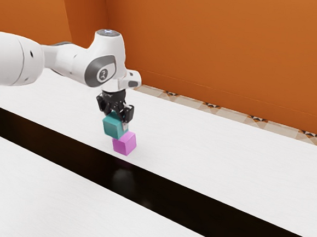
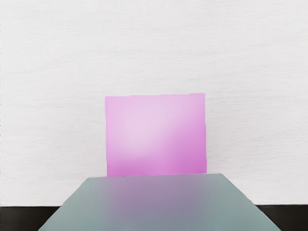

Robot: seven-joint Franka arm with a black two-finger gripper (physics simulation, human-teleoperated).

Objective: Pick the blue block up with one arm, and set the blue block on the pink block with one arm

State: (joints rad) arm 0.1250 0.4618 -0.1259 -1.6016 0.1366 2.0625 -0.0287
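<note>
Blue block [image 1: 112, 127], a teal-tinted matte cube, is up off the white surface [image 1: 216, 150] and hanging right under the hand! The black two-finger end effector [image 1: 116, 115] is clamped on it, one finger [image 1: 127, 114] down each side, pinching the cube's upper part from two sides. The white arm [image 1: 69, 62] reaches in from the exterior view's left, wrist bent down over the blocks.

Just below and a touch toward the exterior view's right sits the pink block [image 1: 124, 143], a bright magenta cube resting flat on the surface, close to the edge where a glossy dark strip [image 1: 158, 192] cuts across. In the exterior view the blue block's lower corner overlaps the pink block's upper corner; whether the two are touching there, I cannot tell.

Over to the wrist view: the blue block looms large and blurred under the hand, and the pink block lies just past its far edge, with its broad top face showing as a near-square. So the blue block is not squarely over the pink one; it is offset to one side, and held higher.

Behind it all, an orange wall [image 1: 219, 41], with a patterned tile band [image 1: 230, 112] along its foot.
</note>
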